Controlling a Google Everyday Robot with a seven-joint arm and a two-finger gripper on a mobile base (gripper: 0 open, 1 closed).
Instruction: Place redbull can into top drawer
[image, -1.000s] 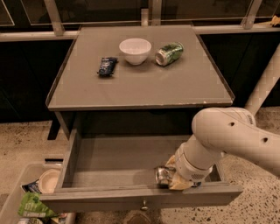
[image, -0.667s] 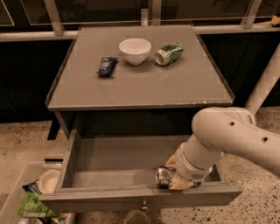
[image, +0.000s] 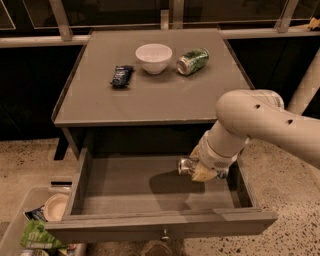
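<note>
The redbull can (image: 185, 165) lies on its side in my gripper (image: 201, 171), its shiny metal end pointing left. The gripper is shut on it and holds it over the right side of the open top drawer (image: 125, 192), a little above the flat grey bottom, where it casts a shadow. My white arm (image: 250, 120) comes in from the right and hides most of the can's body and the drawer's right rear corner. The drawer's small knob (image: 164, 233) shows on its front.
On the grey table top (image: 150, 100) above the drawer stand a white bowl (image: 153, 57), a green can (image: 191, 61) on its side and a dark blue snack packet (image: 121, 75). A bin (image: 35, 220) with a bowl and wrappers sits on the floor at lower left.
My gripper has moved the can from near the drawer's front wall up and towards the back of the drawer. The things on the table top have not moved.
</note>
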